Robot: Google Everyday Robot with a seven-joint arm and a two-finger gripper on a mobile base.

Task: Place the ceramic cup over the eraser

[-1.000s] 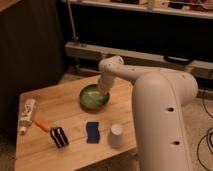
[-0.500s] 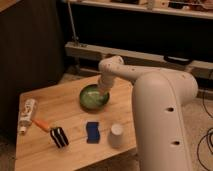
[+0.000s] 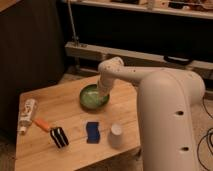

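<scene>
While the ceramic cup [image 3: 116, 135] stands well right of the eraser [image 3: 59, 137] at lower centre, the hand [image 3: 103, 93], pressed together, hangs over the green bowl [image 3: 89, 99].

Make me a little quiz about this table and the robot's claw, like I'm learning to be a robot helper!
1. True or false: the ceramic cup stands apart from the eraser, not over it.
2. Pick one. The shut claw hangs over: A the green bowl; B the ceramic cup; C the eraser.
3. Fill the gap: between the ceramic cup and the eraser lies a flat blue ____.

Key: 1 true. 2 A. 3 pad, the blue pad.
</scene>
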